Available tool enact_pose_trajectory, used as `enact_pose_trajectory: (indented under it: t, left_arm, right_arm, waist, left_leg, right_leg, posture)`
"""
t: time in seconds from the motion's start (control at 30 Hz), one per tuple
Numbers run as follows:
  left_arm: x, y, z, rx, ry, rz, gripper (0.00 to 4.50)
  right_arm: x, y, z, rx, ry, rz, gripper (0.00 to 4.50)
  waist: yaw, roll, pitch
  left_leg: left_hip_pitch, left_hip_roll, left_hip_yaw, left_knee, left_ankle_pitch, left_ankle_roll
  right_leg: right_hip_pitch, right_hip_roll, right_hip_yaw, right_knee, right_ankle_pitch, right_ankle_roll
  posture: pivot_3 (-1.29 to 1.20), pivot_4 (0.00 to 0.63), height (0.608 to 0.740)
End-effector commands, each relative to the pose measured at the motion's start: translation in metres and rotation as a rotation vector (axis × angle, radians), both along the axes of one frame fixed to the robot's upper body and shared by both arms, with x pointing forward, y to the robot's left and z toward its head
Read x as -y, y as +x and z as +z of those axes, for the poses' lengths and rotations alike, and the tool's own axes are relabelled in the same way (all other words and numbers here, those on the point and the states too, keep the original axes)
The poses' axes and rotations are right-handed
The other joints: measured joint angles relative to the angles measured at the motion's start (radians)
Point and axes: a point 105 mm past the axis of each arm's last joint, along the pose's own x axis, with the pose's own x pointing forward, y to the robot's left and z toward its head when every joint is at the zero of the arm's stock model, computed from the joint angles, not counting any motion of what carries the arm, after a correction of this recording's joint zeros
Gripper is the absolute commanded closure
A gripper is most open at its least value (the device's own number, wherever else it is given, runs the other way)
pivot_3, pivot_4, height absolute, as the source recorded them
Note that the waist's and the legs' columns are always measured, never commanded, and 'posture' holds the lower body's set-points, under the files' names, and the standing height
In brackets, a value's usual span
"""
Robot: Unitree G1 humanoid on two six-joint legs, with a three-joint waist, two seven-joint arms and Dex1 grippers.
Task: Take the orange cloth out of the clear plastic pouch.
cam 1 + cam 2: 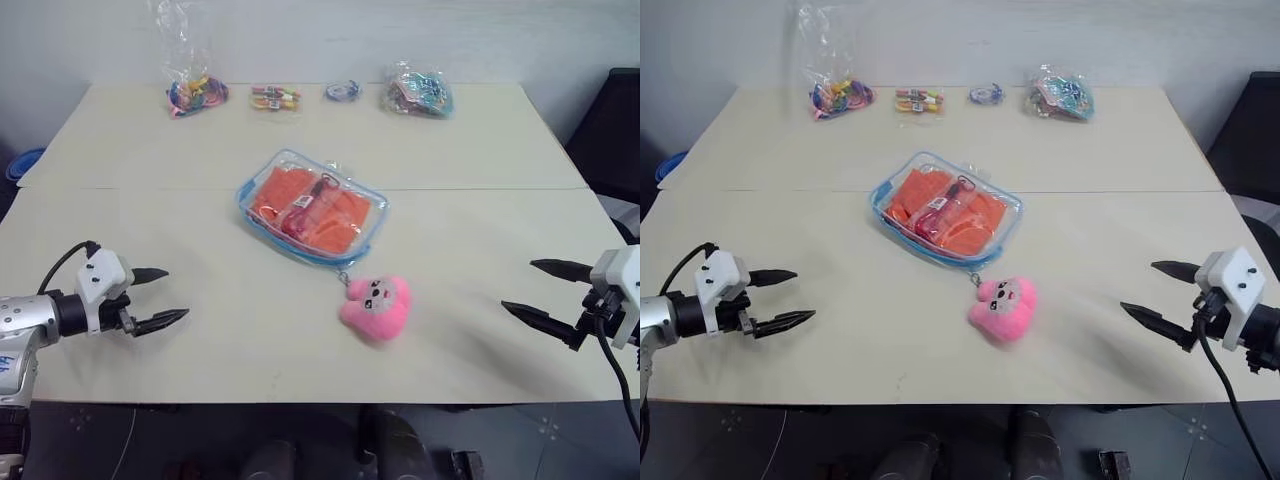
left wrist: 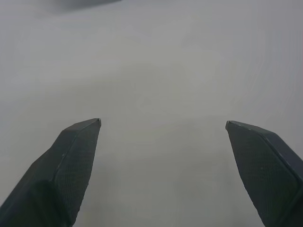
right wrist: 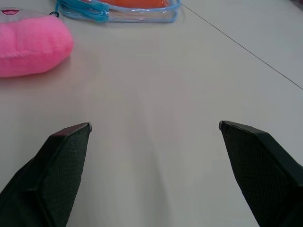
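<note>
Orange cloth inside clear plastic pouch (mid-table), grippers apart.

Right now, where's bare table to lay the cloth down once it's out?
Widest free patches: between the left gripper and the clear plastic pouch, and between the pink plush toy and the right gripper. A bare strip also lies behind the pouch. Crowded: the far edge, lined with bags of colourful trinkets, and the centre.
</note>
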Motion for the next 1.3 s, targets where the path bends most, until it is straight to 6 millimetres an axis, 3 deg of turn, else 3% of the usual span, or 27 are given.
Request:
enact_pose_trajectory:
  t: [0.03, 0.63, 0.93, 1.1, 1.23, 1.3]
  left_arm:
    - [-0.001, 0.000, 0.002, 0.019, 0.022, -0.017, 0.01]
    - [-0.001, 0.004, -0.001, -0.001, -0.021, 0.024, 0.01]
    - [0.006, 0.009, 0.003, 0.017, -0.047, 0.014, 0.01]
    - [0.037, 0.023, 0.023, 0.070, -0.154, 0.034, 0.01]
    - [0.091, 0.026, 0.048, 0.075, -0.211, -0.041, 0.01]
    - [0.114, 0.037, 0.065, 0.086, -0.230, -0.030, 0.01]
  right_arm:
    - [0.004, 0.000, 0.014, 0.065, -0.007, -0.011, 0.00]
    - [0.007, 0.002, 0.012, 0.047, 0.032, -0.040, 0.00]
    - [-0.004, 0.003, 0.013, 0.051, 0.058, -0.011, 0.00]
    - [-0.036, 0.003, 0.026, 0.101, 0.125, 0.048, 0.00]
    - [-0.070, -0.002, 0.034, 0.134, 0.153, 0.114, 0.00]
    - [-0.090, -0.007, 0.038, 0.148, 0.172, 0.171, 0.00]
  waist:
    - [0.000, 0.000, 0.000]
    - [0.001, 0.000, 0.000]
    - [0.001, 0.000, 0.000]
    - [0.004, 0.000, 0.000]
    - [0.006, 0.000, 0.000]
    - [0.011, -0.001, 0.000]
  left_leg:
    - [0.000, 0.000, 0.000, 0.000, 0.000, 0.000]
    - [0.000, 0.000, 0.001, 0.000, 0.000, 0.000]
    - [0.000, 0.000, 0.001, 0.000, 0.000, 0.000]
    - [0.001, 0.000, 0.001, 0.001, 0.000, 0.000]
    - [0.000, 0.000, 0.001, 0.001, 0.000, 0.000]
    - [0.000, -0.001, 0.001, 0.002, 0.000, 0.000]
  right_leg:
    - [0.000, 0.000, 0.000, 0.000, 0.000, 0.000]
    - [-0.001, 0.000, 0.001, 0.000, 0.000, 0.000]
    - [-0.001, 0.000, 0.001, 0.000, 0.000, 0.000]
    - [-0.001, 0.000, 0.001, 0.001, 0.000, 0.000]
    - [-0.001, -0.001, 0.002, 0.002, 0.001, 0.000]
    - [-0.001, -0.001, 0.003, 0.002, 0.001, 0.001]
  posture:
    - [0.00, 0.150, 0.740]
    - [0.00, 0.150, 0.740]
    - [0.00, 0.150, 0.740]
    - [0.00, 0.150, 0.740]
    - [0.00, 0.150, 0.740]
    - [0.00, 0.150, 0.740]
